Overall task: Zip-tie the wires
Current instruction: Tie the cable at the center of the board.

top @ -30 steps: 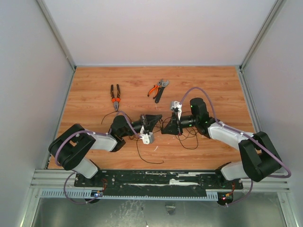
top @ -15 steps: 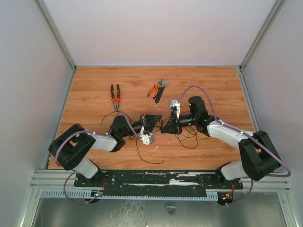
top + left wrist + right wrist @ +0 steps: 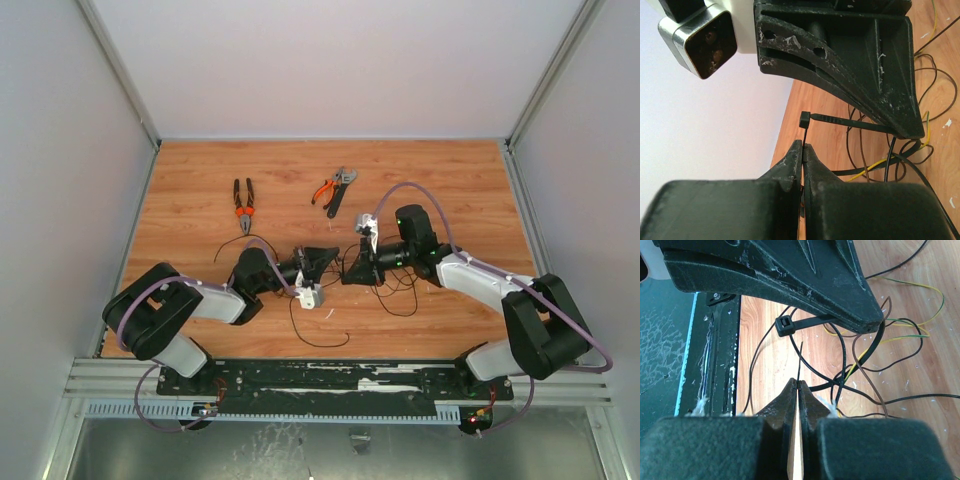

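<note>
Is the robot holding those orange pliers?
No, the orange-handled pliers and the long-nosed pliers both lie on the table, beyond the arms.

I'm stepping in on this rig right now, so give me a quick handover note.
Left gripper: shut on the zip tie a little behind its head.
Right gripper: shut on the tie's tail, whose tip pokes out close to the head.
Wires: loose below both grippers, the tie's band curving among them.
Done: both ends held, tip near the head.
To do: feed tip through head, pull tight.
</note>
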Available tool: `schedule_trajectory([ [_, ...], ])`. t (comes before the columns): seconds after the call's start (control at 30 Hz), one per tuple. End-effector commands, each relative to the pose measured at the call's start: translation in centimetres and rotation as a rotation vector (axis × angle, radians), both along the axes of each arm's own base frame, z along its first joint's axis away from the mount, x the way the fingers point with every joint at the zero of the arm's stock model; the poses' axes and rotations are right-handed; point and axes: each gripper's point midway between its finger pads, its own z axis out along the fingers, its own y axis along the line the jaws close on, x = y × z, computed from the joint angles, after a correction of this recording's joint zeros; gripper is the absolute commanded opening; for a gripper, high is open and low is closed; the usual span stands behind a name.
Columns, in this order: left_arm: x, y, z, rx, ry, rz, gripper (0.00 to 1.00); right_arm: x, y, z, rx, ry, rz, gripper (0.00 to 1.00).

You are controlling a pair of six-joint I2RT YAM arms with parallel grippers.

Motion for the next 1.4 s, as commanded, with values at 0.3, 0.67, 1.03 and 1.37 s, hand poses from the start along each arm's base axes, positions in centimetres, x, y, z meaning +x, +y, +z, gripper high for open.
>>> schedule_trajectory([
  [0.3, 0.39, 1.18, 0.63, -0.014, -0.030, 0.040, 0.00, -0.60, 0.99, -0.25, -0.022, -0.009, 0.048, 0.00],
  [0.67, 0.22, 1.20, 0.61, -0.009, -0.024, 0.033, 0.00, -0.59, 1.07, -0.28, -0.035, -0.015, 0.056, 0.00],
  [1.03, 0.21, 1.18, 0.30, -0.003, -0.020, 0.033, 0.00, -0.43, 1.21, 0.01, -0.037, -0.012, 0.062, 0.00],
  [1.37, 0.28, 1.16, 0.50, -0.004, -0.030, 0.035, 0.00, -0.31, 1.29, 0.05, -0.038, -0.004, 0.063, 0.00],
])
